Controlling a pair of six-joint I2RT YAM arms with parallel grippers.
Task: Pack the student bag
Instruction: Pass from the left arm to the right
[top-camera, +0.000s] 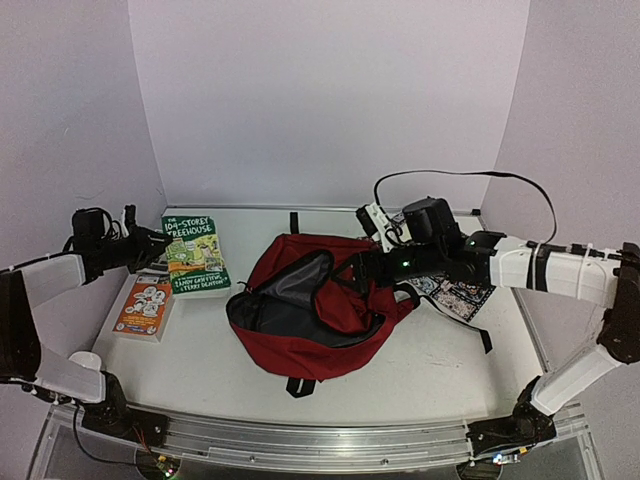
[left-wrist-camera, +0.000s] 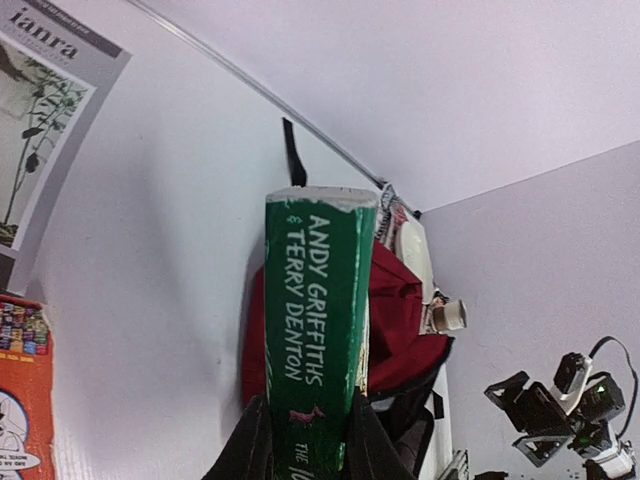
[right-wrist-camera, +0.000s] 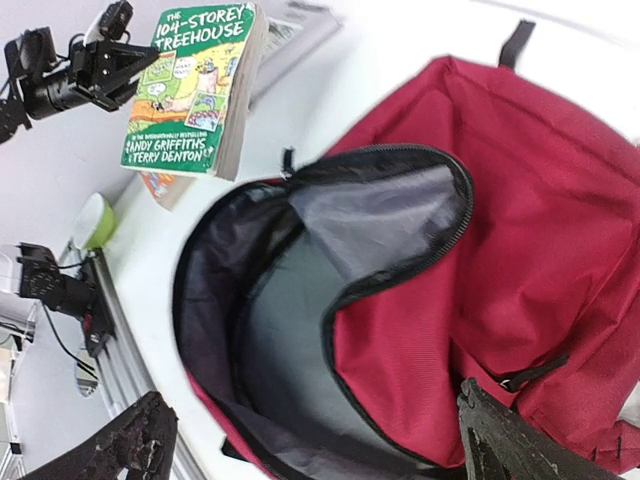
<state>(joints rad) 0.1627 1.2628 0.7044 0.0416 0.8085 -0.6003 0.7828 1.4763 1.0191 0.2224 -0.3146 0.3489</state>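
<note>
The student bag (top-camera: 335, 305) lies in the middle of the table, dark red, with its zipper undone and the grey lining (right-wrist-camera: 300, 300) showing. My left gripper (top-camera: 158, 245) is shut on the spine of a green paperback (left-wrist-camera: 315, 300), "The 104-Storey Treehouse", and holds it just left of the bag. In the right wrist view that paperback (right-wrist-camera: 195, 90) hangs a little above the table. My right gripper (right-wrist-camera: 315, 450) stands wide open over the bag's mouth, and nothing is between its fingers (right-wrist-camera: 510, 440).
An orange book (top-camera: 145, 305) lies at the left, below the green one. A black-and-white patterned book (top-camera: 462, 296) lies under my right arm. A white object (top-camera: 378, 218) rests to the right of the bag. A magazine (left-wrist-camera: 40, 110) and a tape roll (left-wrist-camera: 447, 316) show in the left wrist view.
</note>
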